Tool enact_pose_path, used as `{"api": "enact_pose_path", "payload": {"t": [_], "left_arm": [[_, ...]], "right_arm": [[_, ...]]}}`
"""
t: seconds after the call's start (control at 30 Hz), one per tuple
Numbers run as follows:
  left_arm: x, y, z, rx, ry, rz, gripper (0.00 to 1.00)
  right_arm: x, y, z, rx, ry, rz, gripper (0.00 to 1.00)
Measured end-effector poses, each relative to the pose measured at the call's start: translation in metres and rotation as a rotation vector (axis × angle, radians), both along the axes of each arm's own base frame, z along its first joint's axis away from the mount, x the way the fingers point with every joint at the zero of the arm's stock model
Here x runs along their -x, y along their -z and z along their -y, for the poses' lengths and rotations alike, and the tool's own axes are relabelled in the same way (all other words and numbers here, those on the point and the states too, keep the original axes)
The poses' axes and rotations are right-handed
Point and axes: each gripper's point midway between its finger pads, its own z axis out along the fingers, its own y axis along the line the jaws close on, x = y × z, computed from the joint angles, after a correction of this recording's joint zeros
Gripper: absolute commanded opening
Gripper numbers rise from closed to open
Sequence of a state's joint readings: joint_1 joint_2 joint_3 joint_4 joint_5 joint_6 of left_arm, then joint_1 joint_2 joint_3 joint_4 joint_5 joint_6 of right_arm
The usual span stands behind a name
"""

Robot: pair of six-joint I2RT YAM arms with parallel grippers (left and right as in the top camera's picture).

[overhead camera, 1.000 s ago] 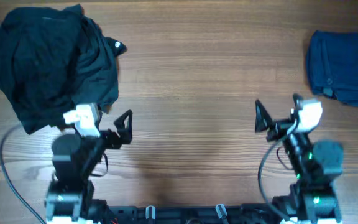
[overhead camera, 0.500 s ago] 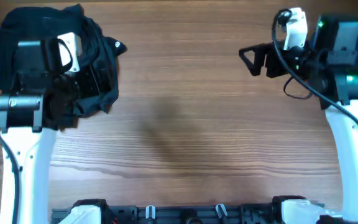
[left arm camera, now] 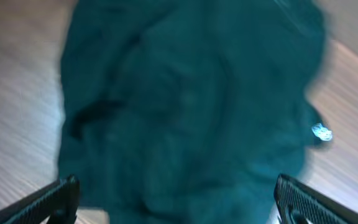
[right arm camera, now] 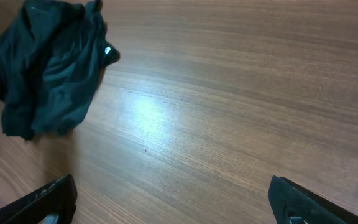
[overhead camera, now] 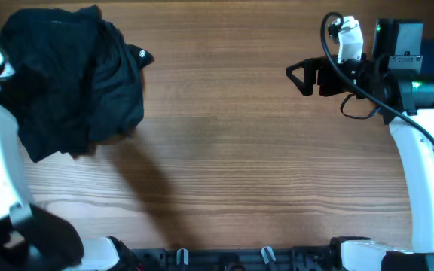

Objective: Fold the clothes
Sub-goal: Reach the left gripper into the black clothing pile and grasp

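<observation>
1. Brown wood table [overhead camera: 224, 150] fills every view, so I name every place by it.
2. The clothes [overhead camera: 70, 83] sit in one dark lump at the table's far left corner (a small white logo [overhead camera: 143, 56] peeks out on the side toward the table's middle).
3. The lump is about as wide as it is long. I see no clear long side to line up with, and no hem or edge shows.
4. My left gripper [left arm camera: 178, 202] looks right at the lump, and dark cloth fills its wrist view straight ahead of the tips. Its fingers [left arm camera: 58, 196] stand wide apart with nothing between them. (That view is blurry, so I cannot tell how high it is above the cloth.)
5. My right gripper [overhead camera: 298, 77] hangs over the table's far right part. Its jaws are wide apart and empty, and they point toward the table's left side. From there the lump lies well apart, across the table's bare middle.
6. The left arm is much nearer to the clothes, so I think it should go first.
7. Nothing in the lump looks folded yet. I think the next move is to go straight down on the lump, pinch a top fold, and pull one piece out to the table's middle, where there is room to lay it flat.
</observation>
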State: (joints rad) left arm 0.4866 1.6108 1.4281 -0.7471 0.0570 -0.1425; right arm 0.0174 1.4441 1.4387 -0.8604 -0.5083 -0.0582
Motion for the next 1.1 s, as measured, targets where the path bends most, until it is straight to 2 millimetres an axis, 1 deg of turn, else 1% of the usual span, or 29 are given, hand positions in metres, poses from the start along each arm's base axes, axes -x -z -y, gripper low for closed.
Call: {"api": "enact_pose_path", "payload": {"t": [0.07, 0.13, 0.17, 0.2, 0.27, 0.3, 0.37, 0.4, 0.43, 0.47, 0.5, 0.53, 0.57, 0.6, 0.67, 0.77, 0.8, 0.9, 0.93, 0.97, 1.0, 1.03, 1.07, 1.1], "left_arm": [[-0.011, 0.008, -0.022, -0.013, -0.031, 0.031, 1.00], [-0.027, 0.018, -0.037, -0.026, -0.036, 0.067, 1.00], [-0.035, 0.022, -0.042, -0.035, -0.034, 0.081, 1.00], [-0.044, 0.031, -0.047, -0.042, -0.030, 0.092, 0.99], [-0.066, 0.044, -0.060, -0.073, -0.024, 0.136, 0.99], [-0.073, 0.051, -0.064, -0.085, -0.019, 0.146, 1.00], [-0.088, 0.070, -0.073, -0.103, -0.010, 0.165, 1.00], [-0.093, 0.080, -0.075, -0.105, -0.008, 0.163, 0.96], [-0.099, 0.107, -0.079, -0.099, -0.005, 0.148, 0.90], [-0.101, 0.114, -0.080, -0.100, -0.002, 0.146, 0.82], [-0.107, 0.115, -0.083, -0.111, 0.005, 0.162, 0.57], [-0.110, 0.121, -0.084, -0.108, 0.012, 0.164, 0.24], [-0.111, 0.130, -0.083, -0.095, 0.013, 0.158, 0.13], [-0.111, 0.136, -0.081, -0.084, 0.020, 0.152, 0.04], [-0.113, 0.140, -0.077, -0.073, 0.034, 0.151, 0.04], [-0.113, 0.138, -0.077, -0.070, 0.031, 0.153, 0.04], [-0.113, 0.135, -0.076, -0.064, 0.021, 0.158, 0.04], [-0.112, 0.109, -0.074, -0.061, 0.004, 0.195, 0.04], [-0.110, 0.088, -0.069, -0.070, 0.005, 0.220, 0.04], [-0.111, 0.056, -0.061, -0.089, 0.016, 0.266, 0.04], [-0.112, 0.035, -0.055, -0.103, 0.026, 0.303, 0.04], [-0.111, 0.004, -0.043, -0.123, 0.044, 0.348, 0.04], [-0.109, -0.039, -0.023, -0.149, 0.075, 0.416, 0.04], [-0.107, -0.071, -0.006, -0.172, 0.103, 0.474, 0.04]], "right_arm": [[0.000, 0.000, 0.000, 0.002, -0.003, 0.001, 0.99], [0.001, 0.001, 0.000, 0.007, -0.009, -0.002, 0.99], [0.003, 0.002, 0.000, 0.011, -0.013, -0.006, 0.99], [0.004, 0.003, 0.000, 0.012, -0.015, -0.010, 0.99], [0.006, 0.005, 0.000, 0.015, -0.018, -0.022, 0.98], [0.008, 0.006, 0.000, 0.017, -0.020, -0.031, 0.97], [0.011, 0.009, 0.000, 0.021, -0.026, -0.044, 0.97], [0.012, 0.010, 0.000, 0.027, -0.033, -0.046, 0.96], [0.013, 0.010, 0.000, 0.028, -0.033, -0.047, 0.96], [0.012, 0.010, 0.000, 0.028, -0.033, -0.046, 0.95], [0.013, 0.010, 0.000, 0.028, -0.034, -0.047, 0.95], [0.012, 0.010, 0.000, 0.029, -0.035, -0.044, 0.93], [0.012, 0.010, 0.000, 0.029, -0.036, -0.044, 0.93], [0.012, 0.009, 0.000, 0.029, -0.036, -0.042, 0.92], [0.010, 0.008, 0.000, 0.029, -0.035, -0.030, 0.90], [0.007, 0.006, 0.000, 0.027, -0.032, -0.016, 0.89], [0.005, 0.004, 0.000, 0.027, -0.032, -0.006, 0.89], [0.004, 0.003, 0.000, 0.027, -0.032, 0.002, 0.89], [0.003, 0.003, 0.000, 0.027, -0.032, 0.004, 0.89], [0.003, 0.003, 0.000, 0.027, -0.032, 0.005, 0.89], [0.003, 0.002, 0.000, 0.027, -0.032, 0.007, 0.89], [0.003, 0.002, 0.000, 0.027, -0.032, 0.008, 0.90], [0.002, 0.002, 0.000, 0.027, -0.032, 0.011, 0.90], [0.001, 0.001, 0.000, 0.027, -0.032, 0.015, 0.90]]}}
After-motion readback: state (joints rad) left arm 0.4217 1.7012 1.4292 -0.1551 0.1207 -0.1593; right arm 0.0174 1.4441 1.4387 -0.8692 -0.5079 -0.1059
